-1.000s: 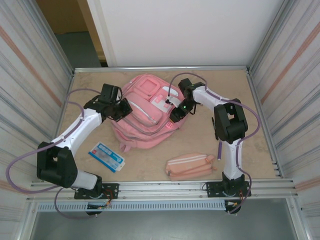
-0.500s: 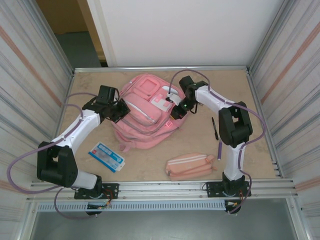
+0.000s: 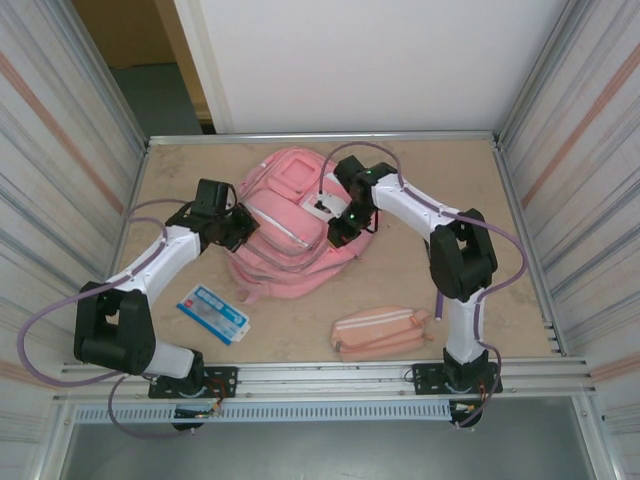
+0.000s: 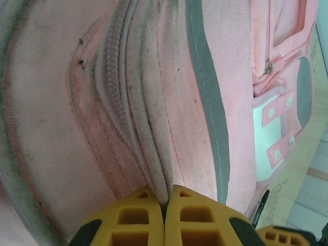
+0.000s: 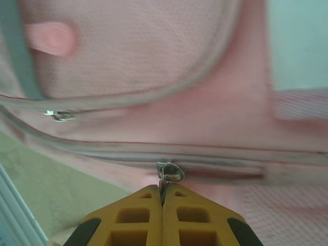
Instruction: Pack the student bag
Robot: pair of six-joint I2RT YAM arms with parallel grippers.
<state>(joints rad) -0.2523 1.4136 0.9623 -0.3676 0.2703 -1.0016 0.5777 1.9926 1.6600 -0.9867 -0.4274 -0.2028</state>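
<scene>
On the left, the left pincer is shut on the left side of the student bag. In the left wrist view its yellow fingertips are pressed together around a raised fold of pink fabric beside a zip seam.

Nearer the arm bases lies a flat blue packet, apart from the bag.

The student bag lies flat in the middle of the bench, toward the far side, with its front pockets facing up. Its long axis runs from near to far, leaning a little to the right. The small square front pocket is at the far end and a fabric loop at the near-left end. The pockets that can be seen look zipped, and what is inside the bag cannot be made out.

On the bag's right side, the right pincer is shut, and the right wrist view shows its tips nipping a small metal zip pull.

A pink pencil pouch lies closed near the front edge, well apart from the bag.

The bench top is tan and speckled, with a metal rail along its near edge. Ribbed metal walls stand on both sides and a white panel at the back.
</scene>
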